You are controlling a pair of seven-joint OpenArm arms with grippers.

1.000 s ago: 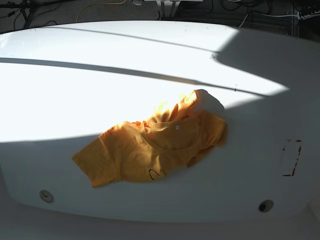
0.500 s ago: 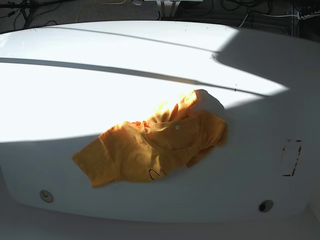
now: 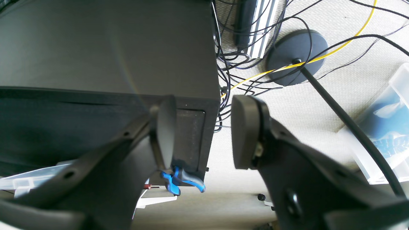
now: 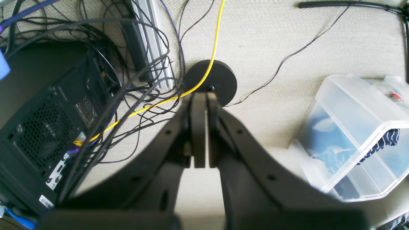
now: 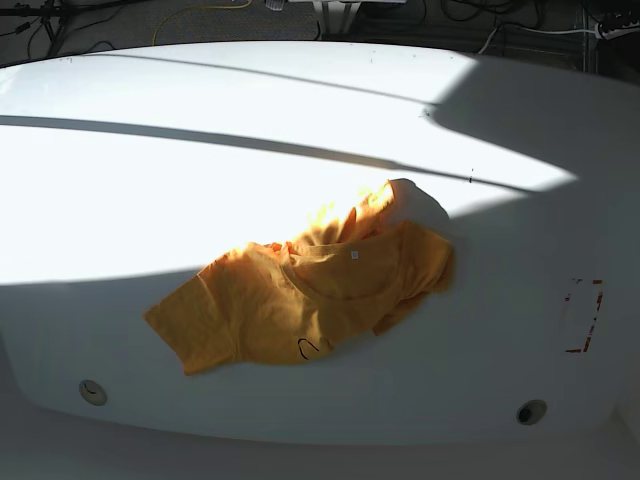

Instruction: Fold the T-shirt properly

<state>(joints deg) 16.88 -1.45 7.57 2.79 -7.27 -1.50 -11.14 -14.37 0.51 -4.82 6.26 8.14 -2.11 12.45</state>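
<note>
The orange-yellow T-shirt (image 5: 300,295) lies crumpled on the white table (image 5: 150,170), near its middle, with one sleeve spread toward the lower left. A small white neck tag shows near the collar and a black line drawing near the front hem. Neither arm appears in the base view. In the left wrist view my left gripper (image 3: 203,132) is open, nothing between its pads, pointed at the floor. The right wrist view shows my right gripper (image 4: 200,127) shut on nothing, also above the floor.
Round holes sit in the table's front corners (image 5: 92,391) (image 5: 531,411), and a red-marked rectangle (image 5: 583,315) at right. On the floor are a black computer case (image 4: 48,134), tangled cables, a round black stand base (image 4: 211,81) and a clear plastic bin (image 4: 358,134).
</note>
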